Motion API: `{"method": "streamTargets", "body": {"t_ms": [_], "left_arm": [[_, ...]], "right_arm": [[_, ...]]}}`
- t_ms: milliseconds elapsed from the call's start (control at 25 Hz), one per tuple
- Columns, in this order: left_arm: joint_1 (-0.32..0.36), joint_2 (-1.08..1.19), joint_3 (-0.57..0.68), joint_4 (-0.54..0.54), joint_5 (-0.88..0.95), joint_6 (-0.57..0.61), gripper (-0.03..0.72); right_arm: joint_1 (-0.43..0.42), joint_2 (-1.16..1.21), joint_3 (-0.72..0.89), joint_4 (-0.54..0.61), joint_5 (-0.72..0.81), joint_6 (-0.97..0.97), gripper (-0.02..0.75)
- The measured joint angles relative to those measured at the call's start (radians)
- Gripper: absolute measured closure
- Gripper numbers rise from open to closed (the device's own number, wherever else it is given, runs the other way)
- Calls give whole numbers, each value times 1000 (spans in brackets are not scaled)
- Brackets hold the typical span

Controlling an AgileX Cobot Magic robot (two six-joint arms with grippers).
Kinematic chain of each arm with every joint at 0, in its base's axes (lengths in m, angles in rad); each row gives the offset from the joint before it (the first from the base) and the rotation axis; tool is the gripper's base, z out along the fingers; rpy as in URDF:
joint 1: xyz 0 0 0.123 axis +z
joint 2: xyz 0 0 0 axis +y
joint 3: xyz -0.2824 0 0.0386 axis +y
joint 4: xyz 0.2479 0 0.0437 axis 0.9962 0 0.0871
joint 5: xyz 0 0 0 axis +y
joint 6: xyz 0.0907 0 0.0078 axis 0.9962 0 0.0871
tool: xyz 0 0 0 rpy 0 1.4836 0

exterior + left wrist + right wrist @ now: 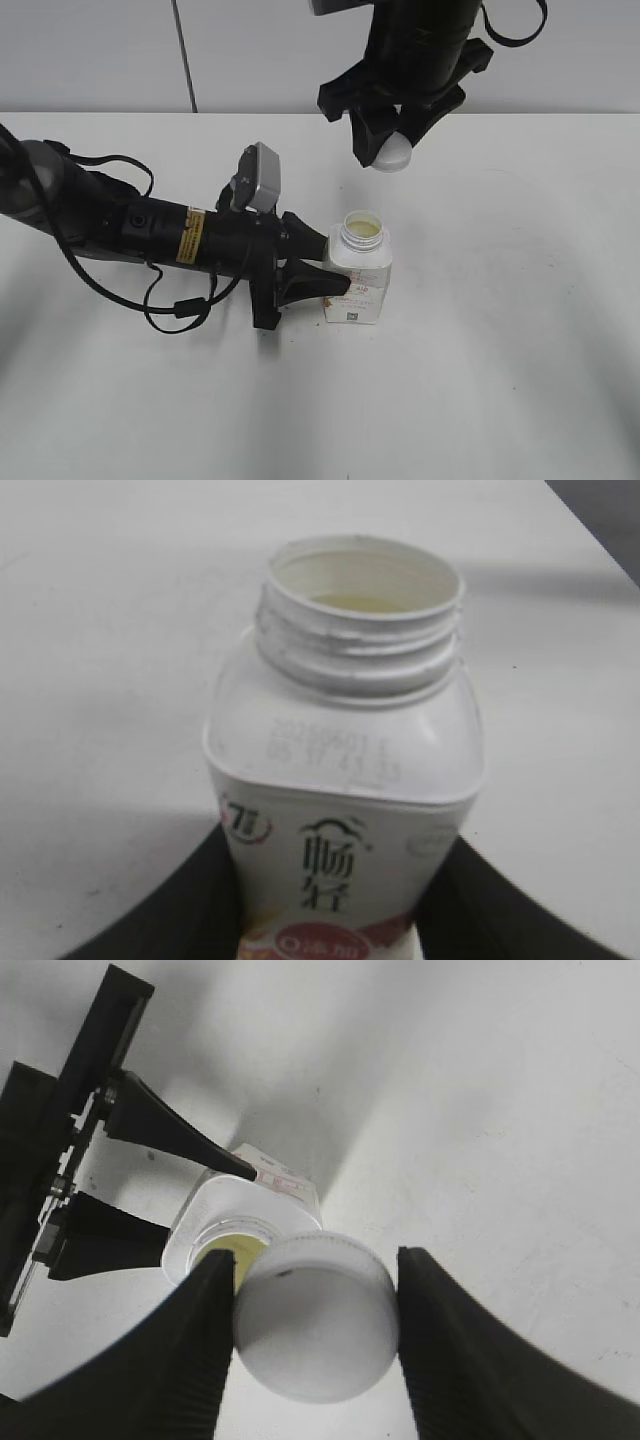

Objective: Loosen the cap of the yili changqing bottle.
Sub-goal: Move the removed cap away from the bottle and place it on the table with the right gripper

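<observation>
1. The bottle [357, 280] stands upright on the white desk [520, 330], neck open and cap off.
2. The left gripper [325, 265] clasps the bottle's lower body from the left.
3. The right gripper [392, 140] pinches the cap [391, 152], lifted well above the bottle.
4. The left wrist view shows the neck threads [355, 650] and pale liquid inside.

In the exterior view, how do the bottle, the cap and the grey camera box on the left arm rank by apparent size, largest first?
1. The yili changqing bottle.
2. The grey camera box.
3. The cap.

The right gripper covers part of the cap and holds it higher than the bottle, so this rank is unsure.
</observation>
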Motion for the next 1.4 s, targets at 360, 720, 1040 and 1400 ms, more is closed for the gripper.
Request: {"method": "streamTargets", "body": {"t_ms": [360, 720, 1040, 1400], "left_arm": [[0, 0, 0, -2, 0, 0, 373], [0, 1, 0, -4, -1, 0, 374], [0, 1, 0, -5, -1, 0, 374], [0, 1, 0, -5, -1, 0, 374]], "right_arm": [[-150, -7, 99, 8, -2, 6, 348], [-336, -40, 397, 18, -178, 6, 348], [-394, -24, 550, 27, -501, 6, 350], [-394, 64, 553, 33, -606, 6, 350]]}}
